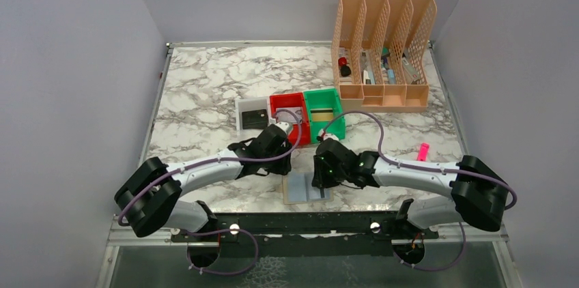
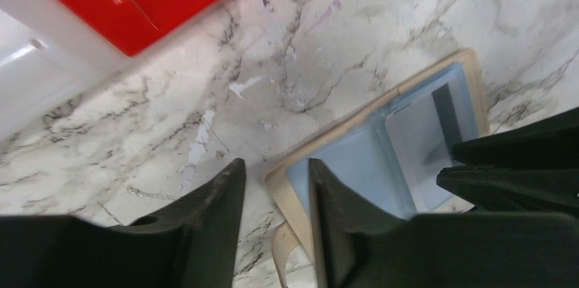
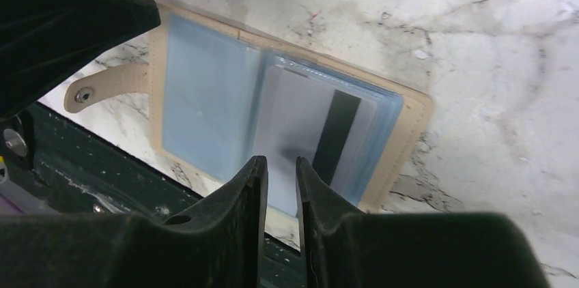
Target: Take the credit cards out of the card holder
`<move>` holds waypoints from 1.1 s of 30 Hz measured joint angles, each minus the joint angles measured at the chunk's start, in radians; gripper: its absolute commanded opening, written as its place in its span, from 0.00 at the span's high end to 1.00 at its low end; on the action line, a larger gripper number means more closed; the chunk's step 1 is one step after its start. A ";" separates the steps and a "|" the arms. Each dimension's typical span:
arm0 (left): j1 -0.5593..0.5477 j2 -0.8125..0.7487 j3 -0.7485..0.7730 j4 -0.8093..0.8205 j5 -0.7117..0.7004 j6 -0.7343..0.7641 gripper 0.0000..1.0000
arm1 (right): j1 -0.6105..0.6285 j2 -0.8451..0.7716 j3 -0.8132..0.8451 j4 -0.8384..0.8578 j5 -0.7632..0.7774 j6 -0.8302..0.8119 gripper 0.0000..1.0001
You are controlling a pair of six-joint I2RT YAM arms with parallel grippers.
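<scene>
The card holder (image 1: 307,189), tan with a blue-grey pocketed inside, lies open and flat near the table's front edge. It also shows in the left wrist view (image 2: 362,165) and in the right wrist view (image 3: 205,97). A silvery grey credit card (image 3: 307,117) with a black stripe sticks partly out of its right-hand pockets. My right gripper (image 3: 280,160) hovers at that card's near edge, its jaws a narrow gap apart with nothing between them. My left gripper (image 2: 273,163) is open astride the holder's left edge, one finger over the blue inside. A black card (image 1: 254,119) lies in the white tray.
White (image 1: 240,107), red (image 1: 287,102) and green (image 1: 322,97) trays stand in a row behind the holder. A peach file organiser (image 1: 386,49) stands at the back right. A pink object (image 1: 423,150) lies at the right. A black rail (image 1: 300,223) runs along the front edge.
</scene>
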 measured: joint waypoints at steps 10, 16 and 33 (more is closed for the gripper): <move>0.000 -0.103 0.047 -0.016 -0.005 0.002 0.45 | 0.000 -0.096 -0.029 -0.046 0.092 0.027 0.65; -0.022 -0.098 0.011 0.069 0.116 -0.050 0.46 | -0.013 -0.095 -0.110 -0.012 0.060 0.074 0.66; -0.111 -0.043 -0.037 0.176 0.179 -0.144 0.58 | -0.022 -0.124 -0.115 0.010 0.037 0.097 0.66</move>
